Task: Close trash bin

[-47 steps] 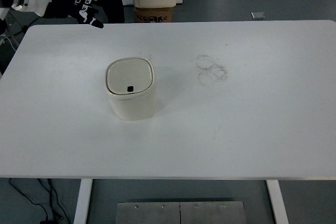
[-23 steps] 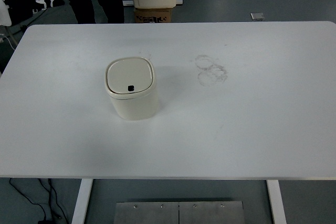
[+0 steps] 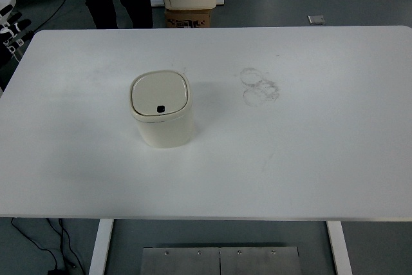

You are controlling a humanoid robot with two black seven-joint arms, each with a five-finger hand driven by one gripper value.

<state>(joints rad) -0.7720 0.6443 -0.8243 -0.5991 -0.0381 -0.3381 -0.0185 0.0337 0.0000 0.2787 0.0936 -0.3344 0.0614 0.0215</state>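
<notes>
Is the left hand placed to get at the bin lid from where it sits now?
Probably yes, after a long reach. The left hand sits at the picture's left edge, off the table's far corner. Nothing stands between it and the bin, whose lid already lies shut.

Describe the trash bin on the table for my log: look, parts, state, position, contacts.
The trash bin is a small cream container, plastic by its look, with rounded corners. Its flat lid lies shut, level with the rim, with a small dark button near the front edge. It stands upright on the white table, left of centre. Nothing but the table touches it.
</notes>
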